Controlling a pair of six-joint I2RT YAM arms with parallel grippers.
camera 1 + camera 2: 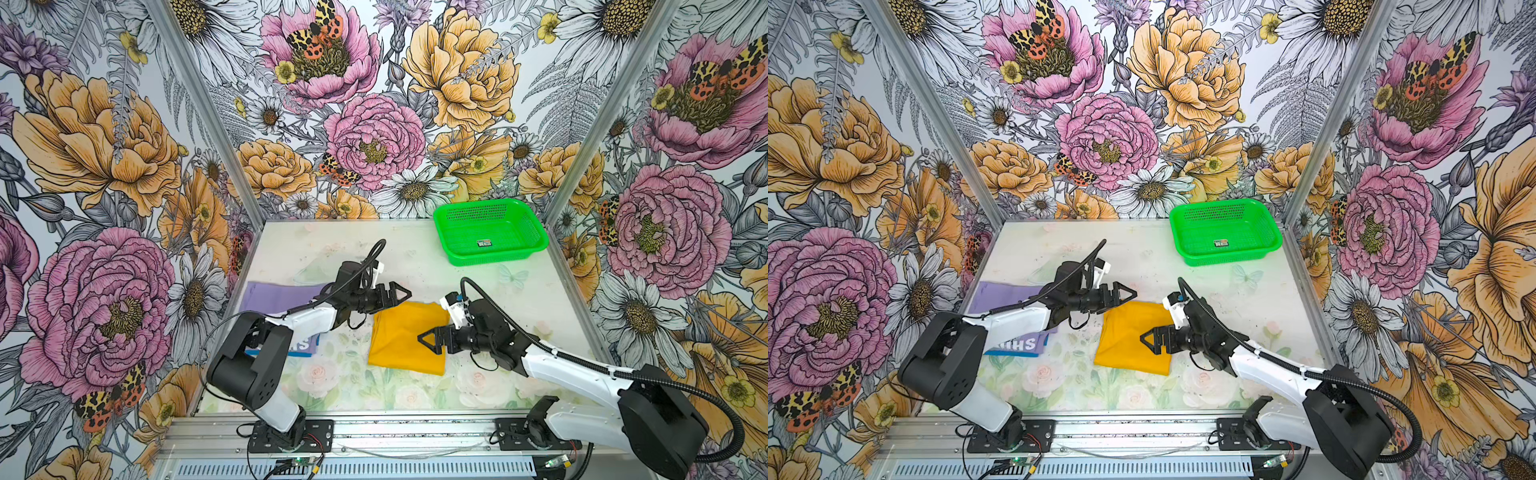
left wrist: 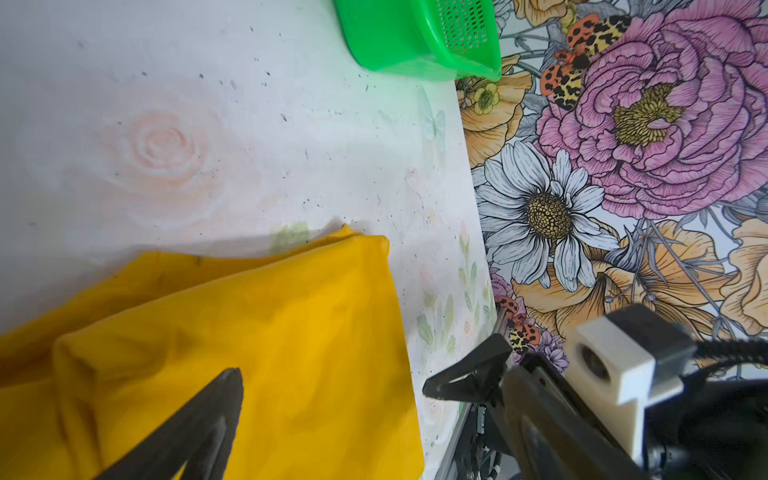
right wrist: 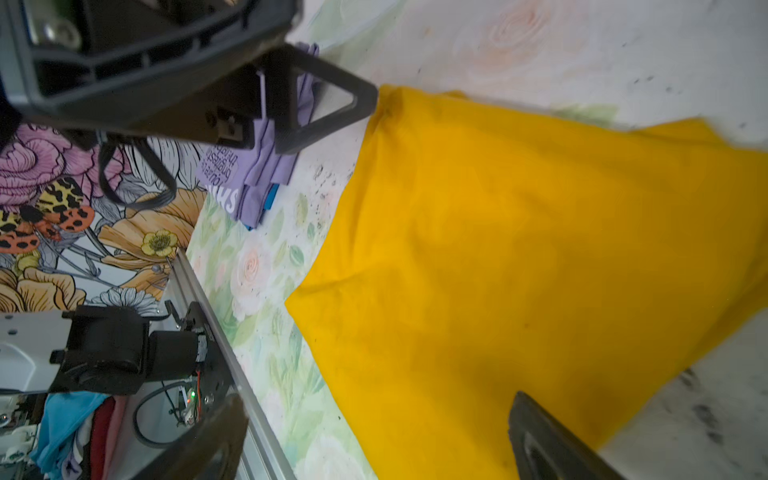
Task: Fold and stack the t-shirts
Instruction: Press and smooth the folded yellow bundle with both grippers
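Observation:
A folded mustard-yellow t-shirt (image 1: 405,345) (image 1: 1129,345) lies mid-table and fills much of both wrist views (image 2: 257,332) (image 3: 519,249). At the left lies a folded lavender t-shirt (image 1: 282,295) (image 1: 1005,293) (image 3: 249,178) with printed text, largely under my left arm. A blue edge (image 1: 259,354) (image 3: 272,198) peeks from beneath it. My left gripper (image 1: 401,293) (image 1: 1127,293) (image 2: 374,374) hovers open over the yellow shirt's far left corner. My right gripper (image 1: 428,338) (image 1: 1148,337) (image 3: 378,399) hovers open over the shirt's right side. Neither holds anything.
A green mesh basket (image 1: 494,259) (image 1: 1229,259) (image 2: 395,45) stands at the back right with only a small label inside. Floral walls close in three sides. A metal rail (image 1: 374,432) runs along the front; beyond it lies a pile of loose clothes (image 3: 62,436).

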